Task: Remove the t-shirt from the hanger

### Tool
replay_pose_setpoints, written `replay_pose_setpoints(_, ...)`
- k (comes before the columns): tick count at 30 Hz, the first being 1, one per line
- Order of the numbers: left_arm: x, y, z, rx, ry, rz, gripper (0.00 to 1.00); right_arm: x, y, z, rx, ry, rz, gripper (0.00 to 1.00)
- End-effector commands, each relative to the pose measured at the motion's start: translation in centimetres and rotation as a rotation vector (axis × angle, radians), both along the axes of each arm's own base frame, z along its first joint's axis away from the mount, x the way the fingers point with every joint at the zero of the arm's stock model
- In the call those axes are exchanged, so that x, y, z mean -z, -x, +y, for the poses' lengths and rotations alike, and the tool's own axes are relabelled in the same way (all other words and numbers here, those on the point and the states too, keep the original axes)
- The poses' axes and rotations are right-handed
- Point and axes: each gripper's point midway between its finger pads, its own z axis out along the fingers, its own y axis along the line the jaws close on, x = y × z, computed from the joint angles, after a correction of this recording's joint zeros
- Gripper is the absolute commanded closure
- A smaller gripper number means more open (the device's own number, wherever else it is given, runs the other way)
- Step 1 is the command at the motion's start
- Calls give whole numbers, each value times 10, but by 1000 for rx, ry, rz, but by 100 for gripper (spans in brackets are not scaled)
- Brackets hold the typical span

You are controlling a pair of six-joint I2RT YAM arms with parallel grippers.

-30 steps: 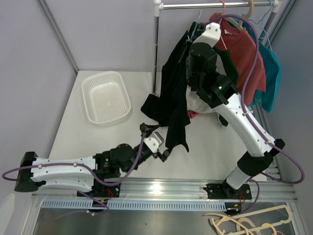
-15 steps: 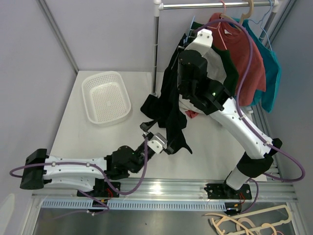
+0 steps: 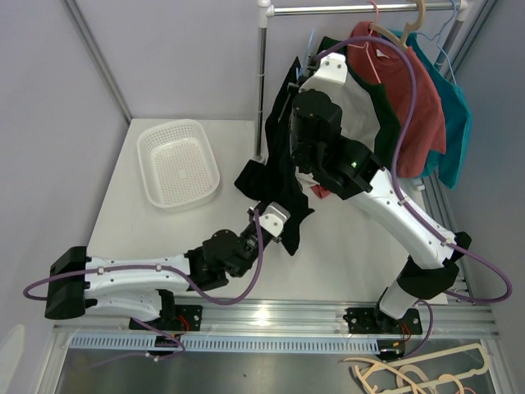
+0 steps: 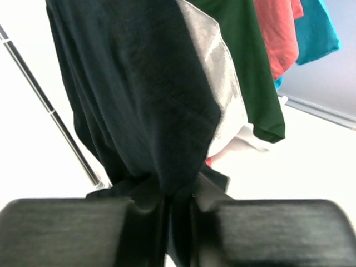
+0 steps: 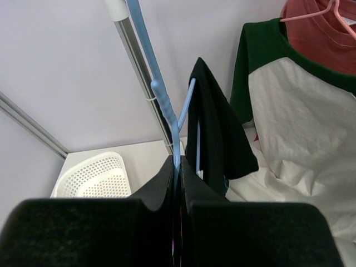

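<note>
A black t-shirt [image 3: 277, 168] hangs from a light blue hanger [image 5: 167, 108] and drapes down toward the table. My right gripper [image 5: 178, 167] is shut on the hanger's stem, just below its hook. The shirt [image 5: 218, 130] hangs below that grip. My left gripper [image 3: 275, 215] is at the shirt's lower end. In the left wrist view its jaws [image 4: 177, 194] are closed on a bunched fold of the black fabric [image 4: 139, 94], which stretches upward from them.
A white perforated basket [image 3: 179, 162] stands at the table's left. A rack pole [image 3: 262, 82] and rail [image 3: 361, 8] rise at the back. A green-and-white shirt [image 5: 300, 128], a red one [image 3: 414, 98] and a teal one [image 3: 455, 123] hang there. Loose hangers [image 3: 426, 373] lie below the front rail.
My left gripper reached up and right to the shirt's lower end and closed on the fabric. The right arm carried the hanger and shirt leftward.
</note>
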Motion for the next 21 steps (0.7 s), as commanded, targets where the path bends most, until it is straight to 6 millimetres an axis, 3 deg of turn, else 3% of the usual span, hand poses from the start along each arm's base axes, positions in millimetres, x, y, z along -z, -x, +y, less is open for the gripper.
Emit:
replay_pose_setpoints(1, -14, -4, -6, -12, 39, 24, 86, -31, 7, -6, 9, -112, -65, 100)
replay_pose_setpoints(3, -12, -4, -10, -9, 24, 34, 99, -33, 7, -8, 13, -110, -73, 100)
replay_pose_setpoints(8, -15, 10, -14, 54, 14, 81, 99, -39, -5, -19, 83, -80, -112, 100)
replay_pose_setpoints(14, -24, 57, -19, 170, 86, 137, 99, -36, -35, -37, 204, -46, -146, 100)
replay_pose_setpoints(18, -14, 96, -39, 250, 98, 180, 99, -36, -56, -42, 224, -48, -163, 100)
replay_pose_setpoints(21, -2, 108, -51, 226, 72, 174, 99, -36, -68, -46, 231, -47, -163, 100)
